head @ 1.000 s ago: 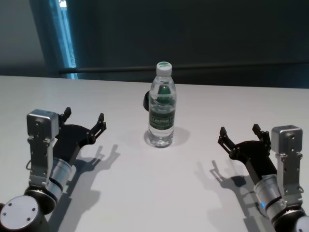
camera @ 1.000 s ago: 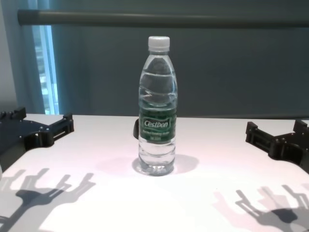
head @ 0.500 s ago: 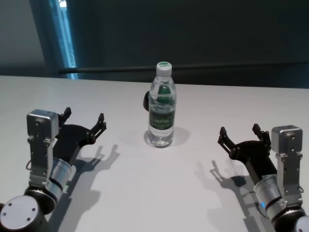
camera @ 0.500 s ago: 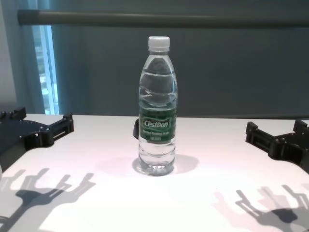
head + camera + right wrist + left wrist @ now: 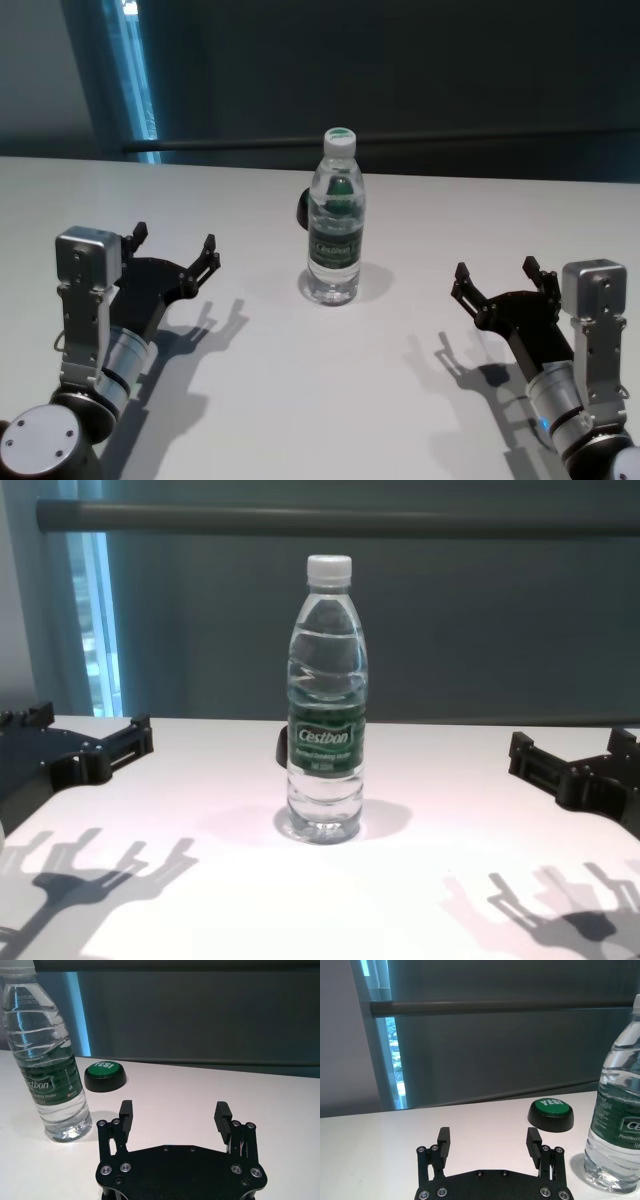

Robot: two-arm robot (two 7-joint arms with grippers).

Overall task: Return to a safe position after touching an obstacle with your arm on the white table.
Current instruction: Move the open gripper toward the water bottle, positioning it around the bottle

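The obstacle, a clear water bottle [image 5: 335, 220] with a white cap and a dark green label, stands upright in the middle of the white table [image 5: 300, 400]. It also shows in the chest view [image 5: 326, 710], the left wrist view [image 5: 617, 1105] and the right wrist view [image 5: 50, 1060]. My left gripper [image 5: 175, 250] is open and empty, well to the left of the bottle. My right gripper [image 5: 495, 280] is open and empty, well to the right of it. Neither touches the bottle.
A low black disc with a green top [image 5: 551, 1114] lies on the table just behind the bottle; it also shows in the right wrist view [image 5: 105, 1076]. A dark wall with a horizontal rail [image 5: 340, 518] runs behind the table's far edge.
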